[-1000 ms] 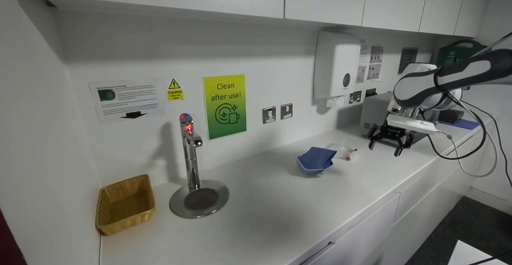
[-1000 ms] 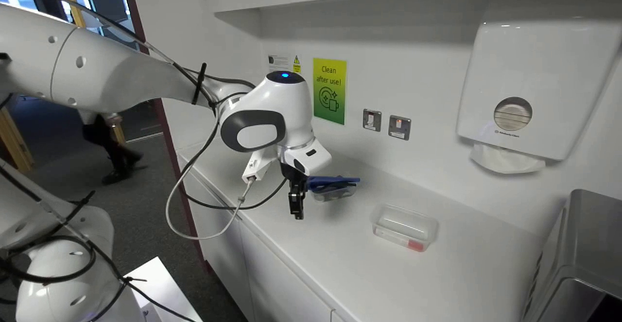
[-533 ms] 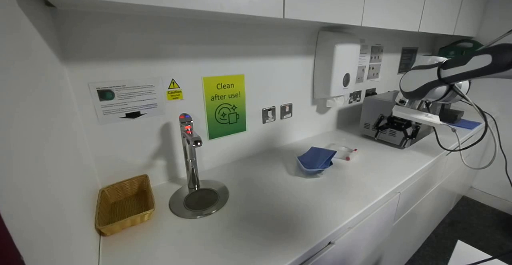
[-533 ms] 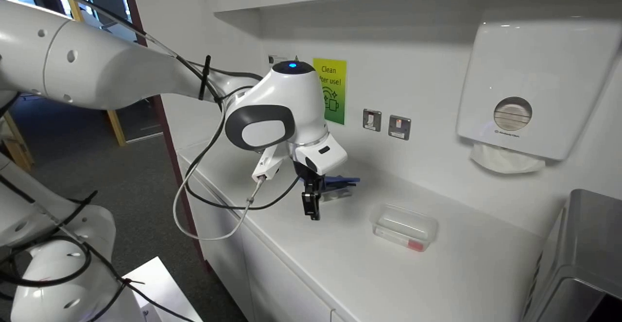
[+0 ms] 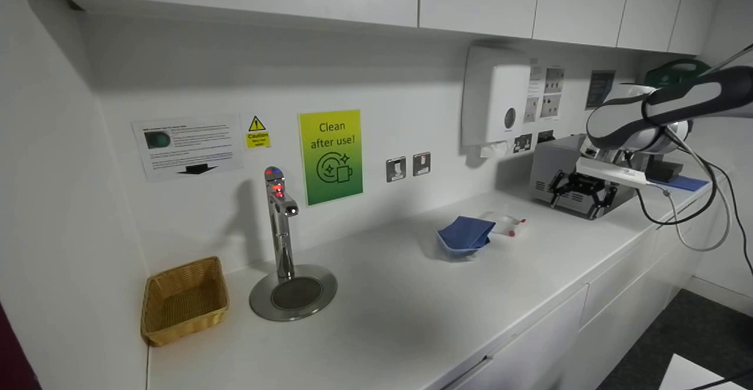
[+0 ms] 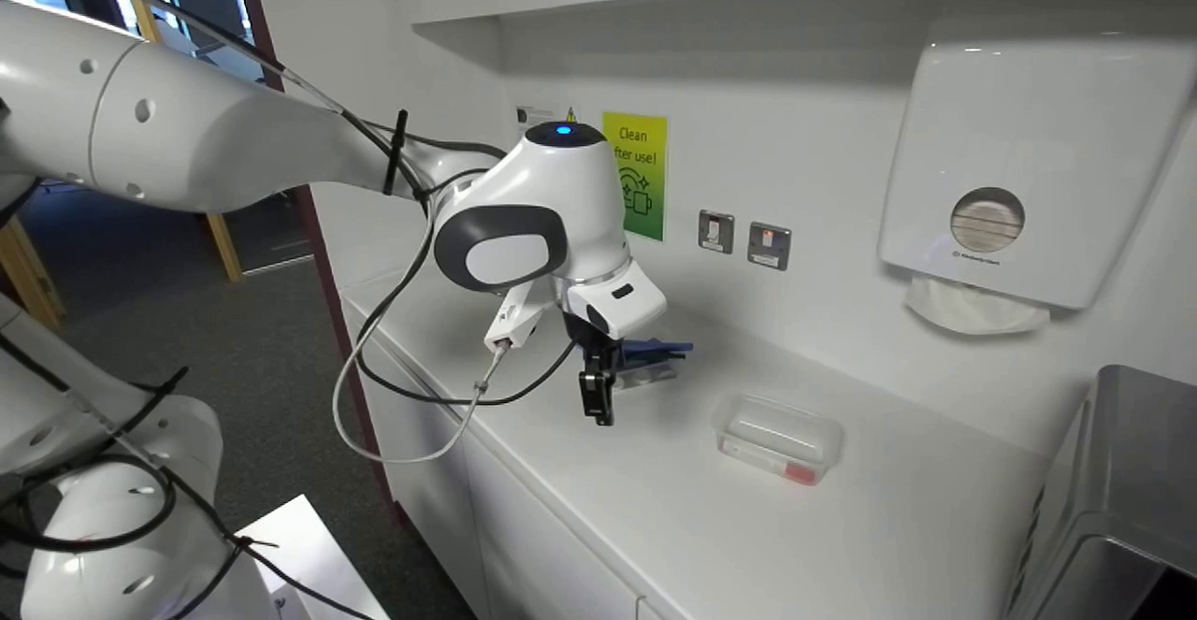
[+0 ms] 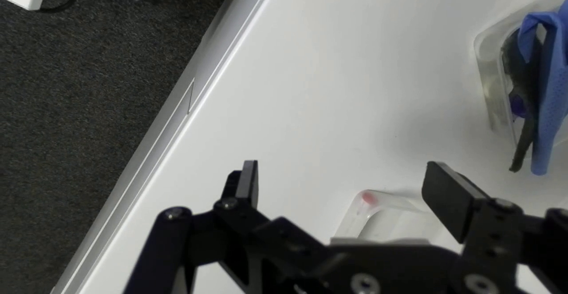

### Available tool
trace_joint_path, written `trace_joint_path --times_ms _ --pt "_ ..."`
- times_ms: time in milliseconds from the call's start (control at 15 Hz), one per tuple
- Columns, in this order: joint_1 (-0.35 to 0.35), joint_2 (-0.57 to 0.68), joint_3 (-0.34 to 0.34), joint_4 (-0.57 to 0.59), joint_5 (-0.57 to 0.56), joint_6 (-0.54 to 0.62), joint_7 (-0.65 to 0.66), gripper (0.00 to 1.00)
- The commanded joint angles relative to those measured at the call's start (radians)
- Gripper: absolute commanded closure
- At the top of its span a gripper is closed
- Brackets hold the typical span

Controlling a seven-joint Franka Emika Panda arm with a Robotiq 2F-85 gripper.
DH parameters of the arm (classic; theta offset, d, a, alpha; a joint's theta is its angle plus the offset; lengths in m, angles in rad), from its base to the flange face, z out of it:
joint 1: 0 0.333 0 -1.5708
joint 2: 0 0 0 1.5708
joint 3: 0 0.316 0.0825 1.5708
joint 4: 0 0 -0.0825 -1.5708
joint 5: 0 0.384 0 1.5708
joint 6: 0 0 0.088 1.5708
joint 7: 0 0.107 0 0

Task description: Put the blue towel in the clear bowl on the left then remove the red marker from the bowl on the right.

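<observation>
Blue towel is in the clear bowl, bunched, poking up over the rim; dark item against it in the wrist view, can't make out what. Red marker shows as a red patch at one corner of the second clear bowl, too small for detail. My gripper hangs above the counter, jaws spread wide, that bowl's edge showing between them from the wrist. Wicker basket near the tap.

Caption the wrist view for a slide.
Open black gripper above a white countertop, blue towel overhanging a clear tub.
</observation>
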Motion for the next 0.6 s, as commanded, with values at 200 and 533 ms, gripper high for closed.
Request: trace_joint_path --times_ms 200,533 --pt "-0.010 0.145 0.000 0.165 0.068 0.025 0.234 0.00" --pt "0.005 0.381 -0.048 0.413 0.130 0.006 0.371 0.00"
